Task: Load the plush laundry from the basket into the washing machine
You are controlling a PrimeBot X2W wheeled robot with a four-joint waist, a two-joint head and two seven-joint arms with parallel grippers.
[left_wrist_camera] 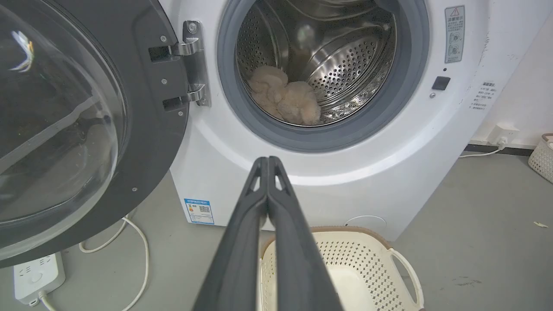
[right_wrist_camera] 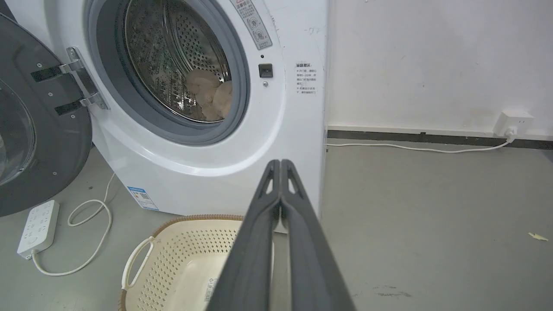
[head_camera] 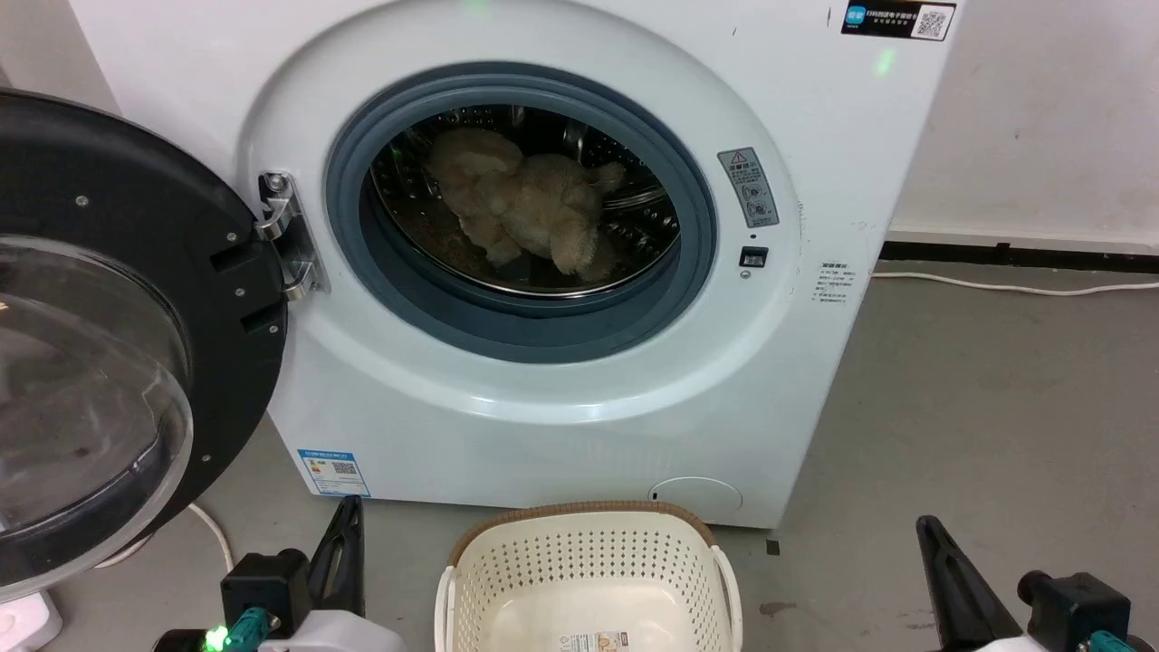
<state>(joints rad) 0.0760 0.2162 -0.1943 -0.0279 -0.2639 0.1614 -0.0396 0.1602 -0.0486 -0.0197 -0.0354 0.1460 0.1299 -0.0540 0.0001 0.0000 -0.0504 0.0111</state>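
Left hand (left_wrist_camera: 268, 160) closed; plush laundry (head_camera: 521, 213) lies diagonal.

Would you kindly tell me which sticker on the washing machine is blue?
The blue sticker at the front's bottom left; the grey sticker sits higher on the right, the black sticker at the top.

wall: plain white painted wall (right_wrist_camera: 432, 65), black skirting strip (right_wrist_camera: 432, 139) at its foot | floor: smooth grey concrete floor (right_wrist_camera: 432, 207) | white plastic power strip (right_wrist_camera: 38, 226) near floor's left edge
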